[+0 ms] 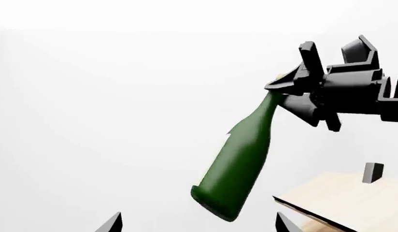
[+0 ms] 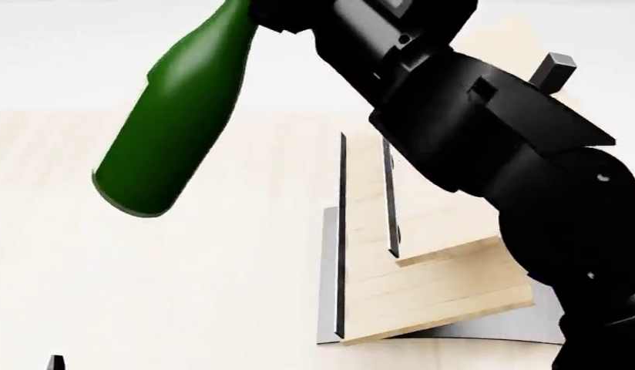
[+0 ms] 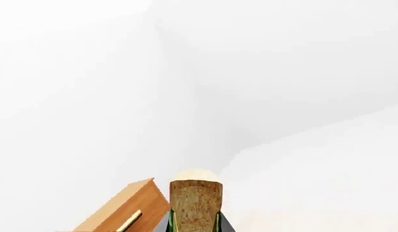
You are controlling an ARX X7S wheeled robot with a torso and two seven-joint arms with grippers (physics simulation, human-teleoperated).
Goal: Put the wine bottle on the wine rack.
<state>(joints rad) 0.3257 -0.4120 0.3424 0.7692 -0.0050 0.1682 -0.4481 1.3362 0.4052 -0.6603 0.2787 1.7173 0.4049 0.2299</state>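
Right gripper (image 1: 295, 89), seen from the left wrist view, is clamped on the neck of the wine bottle (image 1: 237, 169), which hangs tilted in the air beside a corner of the wine rack (image 1: 341, 200); only the left gripper's own fingertips (image 1: 112, 223) show, spread apart with nothing between them.

Head view: the right arm reaches across the rack's (image 2: 431, 285) slanted boards, and its gripper is cut off.

Right wrist view alone shows the tan cork (image 3: 195, 203) and a brown cabinet (image 3: 125, 210).

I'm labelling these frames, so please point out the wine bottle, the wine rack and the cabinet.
wine bottle (image 2: 173, 116): head view, on the green body.
wine rack (image 2: 441, 297): head view, on the lower slanted board.
cabinet (image 3: 125, 208): right wrist view, on its brown wooden side.
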